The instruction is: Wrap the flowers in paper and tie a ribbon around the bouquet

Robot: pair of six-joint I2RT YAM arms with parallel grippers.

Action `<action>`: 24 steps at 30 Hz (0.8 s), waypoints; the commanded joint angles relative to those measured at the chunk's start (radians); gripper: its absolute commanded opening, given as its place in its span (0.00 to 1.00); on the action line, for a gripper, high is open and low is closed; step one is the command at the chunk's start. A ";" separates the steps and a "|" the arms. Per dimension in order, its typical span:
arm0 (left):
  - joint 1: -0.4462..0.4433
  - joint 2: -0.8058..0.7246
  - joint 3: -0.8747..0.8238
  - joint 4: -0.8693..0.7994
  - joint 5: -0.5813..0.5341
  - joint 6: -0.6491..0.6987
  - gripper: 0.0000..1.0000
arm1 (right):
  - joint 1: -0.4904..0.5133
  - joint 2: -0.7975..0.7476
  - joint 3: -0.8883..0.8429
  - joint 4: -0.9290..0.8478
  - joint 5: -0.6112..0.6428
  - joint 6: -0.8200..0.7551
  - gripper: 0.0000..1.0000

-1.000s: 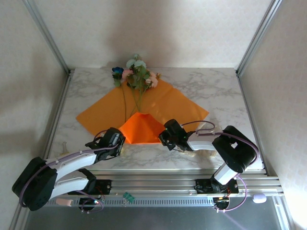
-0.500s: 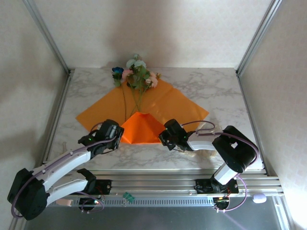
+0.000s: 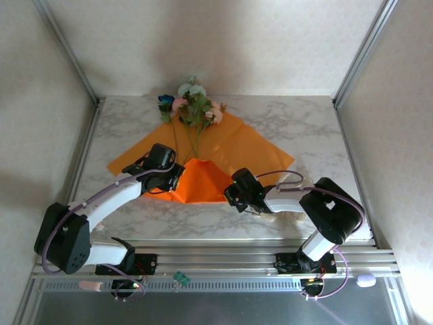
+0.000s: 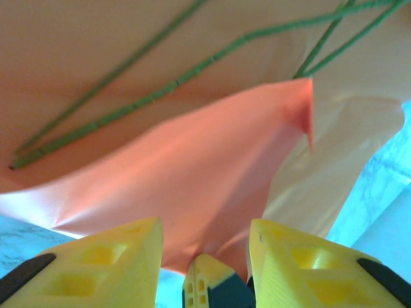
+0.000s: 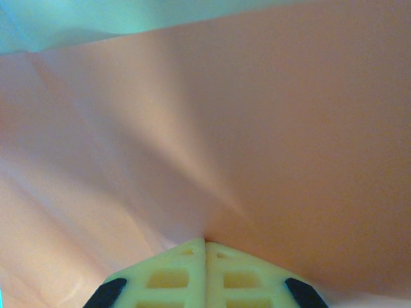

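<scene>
Paper (image 3: 260, 150) corner nearest table (image 3: 308, 122) front folded over flowers (image 3: 195, 107); right gripper (image 3: 230, 196) pinches fold; left gripper (image 3: 174, 179) spread; wrapping, tying outstanding.

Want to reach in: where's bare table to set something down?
Bare table: far-right corner, between the paper and the right frame post; far-left corner beside the flowers; near strip in front of the folded flap. Crowded mid-table: left gripper and right gripper sit at that flap.
</scene>
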 commanded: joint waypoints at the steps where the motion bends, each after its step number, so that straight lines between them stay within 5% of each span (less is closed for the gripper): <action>1: -0.006 0.028 -0.005 -0.015 0.034 0.024 0.36 | -0.013 0.045 -0.010 -0.109 0.019 -0.004 0.06; 11: 0.124 0.031 -0.211 0.107 -0.012 0.152 0.35 | -0.015 0.052 -0.007 -0.129 0.015 -0.015 0.06; 21: 0.195 0.031 -0.180 -0.006 -0.149 0.293 0.35 | -0.021 0.060 -0.002 -0.134 0.011 -0.023 0.06; 24: 0.164 -0.045 -0.066 -0.167 -0.238 0.275 0.37 | -0.022 0.057 -0.001 -0.140 0.010 -0.023 0.06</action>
